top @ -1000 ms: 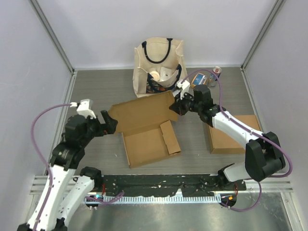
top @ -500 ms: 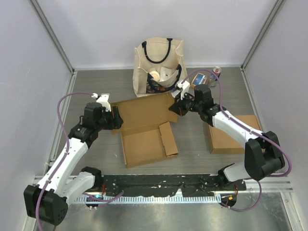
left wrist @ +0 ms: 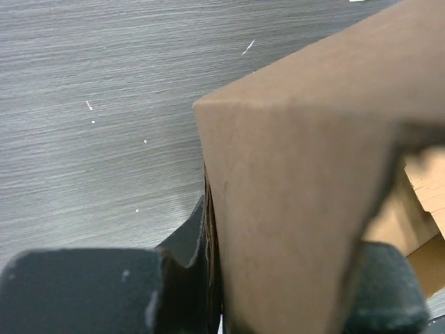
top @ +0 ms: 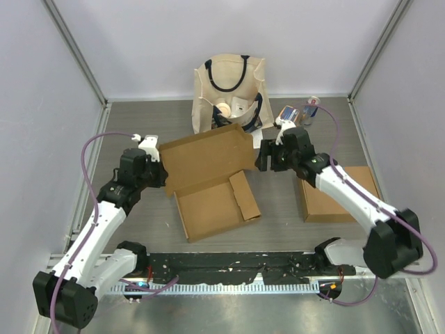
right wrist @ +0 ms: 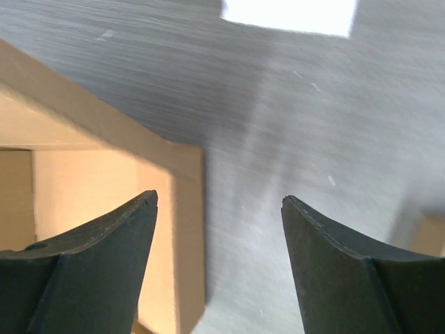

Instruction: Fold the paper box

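Note:
The brown paper box (top: 212, 205) lies open in the middle of the table, its big lid flap (top: 207, 154) tilted up behind the tray. My left gripper (top: 161, 175) is shut on the flap's left edge. In the left wrist view the cardboard flap (left wrist: 299, 195) fills the right side and runs down between my left gripper's jaws (left wrist: 215, 278). My right gripper (top: 263, 158) stands open just right of the flap's right edge, holding nothing. The right wrist view shows the box corner (right wrist: 184, 209) by the left finger of my right gripper (right wrist: 219, 200), with bare table between the jaws.
A cream tote bag (top: 229, 90) with items inside stands behind the box. A flat cardboard piece (top: 337, 195) lies at the right under my right arm. A can (top: 313, 104) and a blue packet (top: 288, 113) sit at the back right. Walls close in on both sides.
My left gripper reached the flap's left edge and shut on it. My right gripper let go of the flap's right corner, opened and drew back to the right. The flap now stands higher.

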Robot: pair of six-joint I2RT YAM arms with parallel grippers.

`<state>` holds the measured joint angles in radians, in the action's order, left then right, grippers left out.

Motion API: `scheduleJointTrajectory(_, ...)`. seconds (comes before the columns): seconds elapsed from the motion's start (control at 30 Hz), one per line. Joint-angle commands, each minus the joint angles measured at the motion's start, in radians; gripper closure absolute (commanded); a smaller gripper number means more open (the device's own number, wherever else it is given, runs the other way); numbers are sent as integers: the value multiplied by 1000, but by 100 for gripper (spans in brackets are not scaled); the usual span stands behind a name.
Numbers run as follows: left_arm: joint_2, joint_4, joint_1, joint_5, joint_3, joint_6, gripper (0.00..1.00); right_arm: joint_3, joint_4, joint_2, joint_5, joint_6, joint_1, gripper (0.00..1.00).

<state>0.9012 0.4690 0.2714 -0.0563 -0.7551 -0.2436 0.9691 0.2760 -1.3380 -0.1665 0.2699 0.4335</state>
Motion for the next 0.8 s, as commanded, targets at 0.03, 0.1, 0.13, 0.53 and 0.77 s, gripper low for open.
scheduleJointTrajectory(0.03, -28, -35, -5, -36, -43, 38, 99, -96, 243, 233, 251, 51, 105, 20)
scheduleJointTrajectory(0.1, -47, -50, -5, -39, -33, 43, 99, -153, 142, 289, 59, 45, 138, 15)
scheduleJointTrajectory(0.13, -51, -58, -5, -42, -24, 43, 99, -186, 46, 287, 14, 55, 142, 15)
scheduleJointTrajectory(0.53, -62, -67, -1, -79, -23, 33, 100, -242, -166, 14, 456, 118, 447, 34)
scheduleJointTrajectory(0.77, -79, -59, -3, -71, -23, 24, 100, -242, -140, -55, 605, 144, 525, 59)
